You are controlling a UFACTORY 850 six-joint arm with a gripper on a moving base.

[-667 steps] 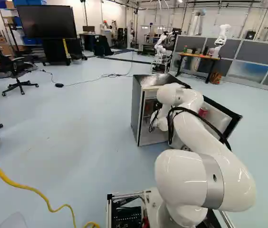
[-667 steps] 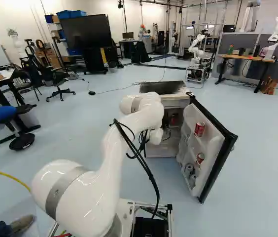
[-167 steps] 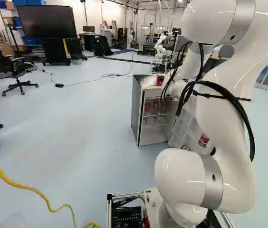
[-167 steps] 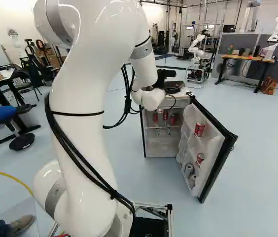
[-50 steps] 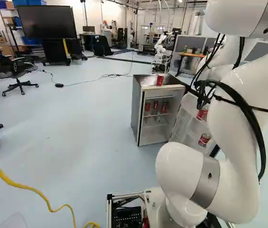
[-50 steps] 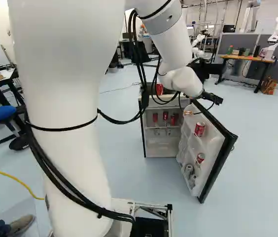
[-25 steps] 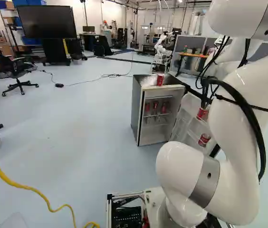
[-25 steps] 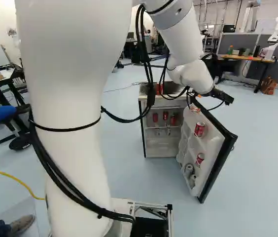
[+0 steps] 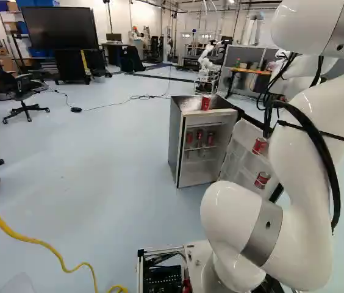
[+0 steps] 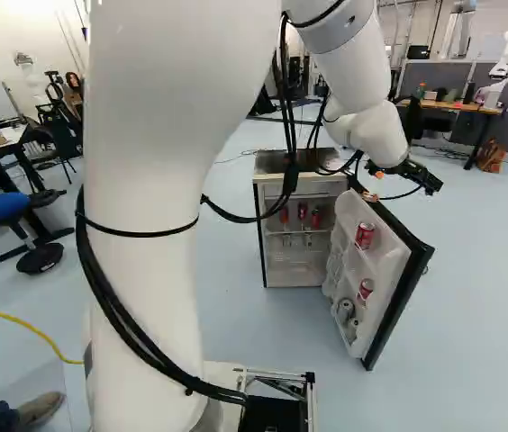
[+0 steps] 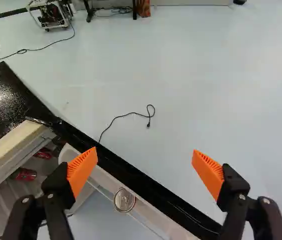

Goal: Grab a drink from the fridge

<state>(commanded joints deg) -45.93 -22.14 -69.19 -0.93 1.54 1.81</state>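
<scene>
Wrist view: jaws wide apart, open fridge door seen between them.
Gripper: above the door.
Can: in the door rack.
Red can: upright on the fridge.

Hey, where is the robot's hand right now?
In the right base view, the hand is right of the fridge, above the open door, near the topmost can in its rack.

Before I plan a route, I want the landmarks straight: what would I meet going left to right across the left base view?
Black office chair → small black box on the floor → fridge cabinet → red can on the door's upper shelf.
</scene>
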